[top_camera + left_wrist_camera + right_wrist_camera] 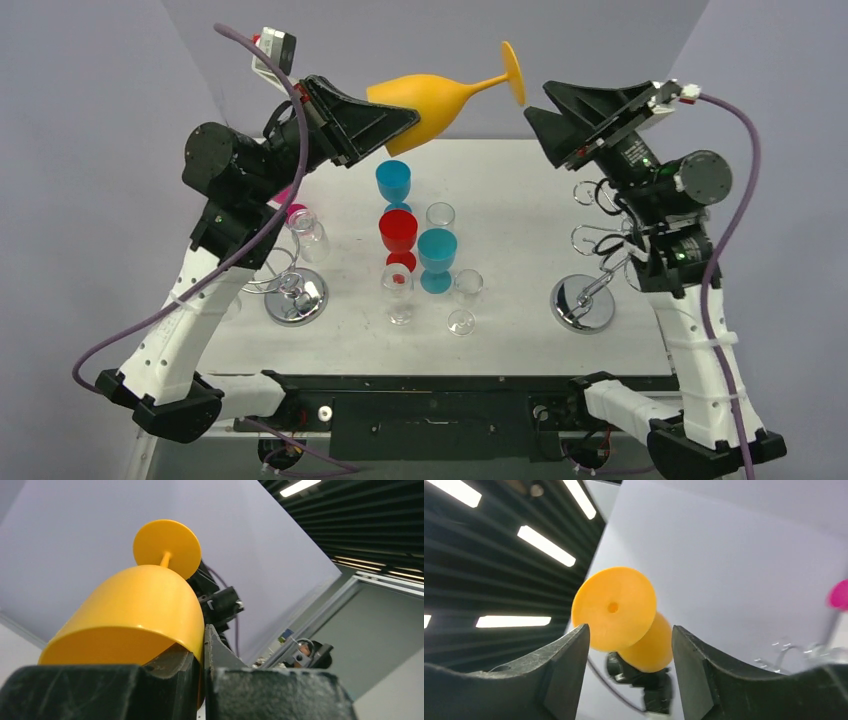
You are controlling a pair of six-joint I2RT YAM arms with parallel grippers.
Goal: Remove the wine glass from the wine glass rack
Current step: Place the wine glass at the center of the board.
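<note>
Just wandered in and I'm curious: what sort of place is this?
Probably a robotics lab booth: left arm and right arm bolted to a white table, grey screens around it, strip lights overhead.

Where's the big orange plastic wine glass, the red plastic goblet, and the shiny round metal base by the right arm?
Orange plastic wine glass (430,100): top view, its bowl.
Red plastic goblet (398,230): top view, its bowl.
Shiny round metal base (590,310): top view, its disc.
</note>
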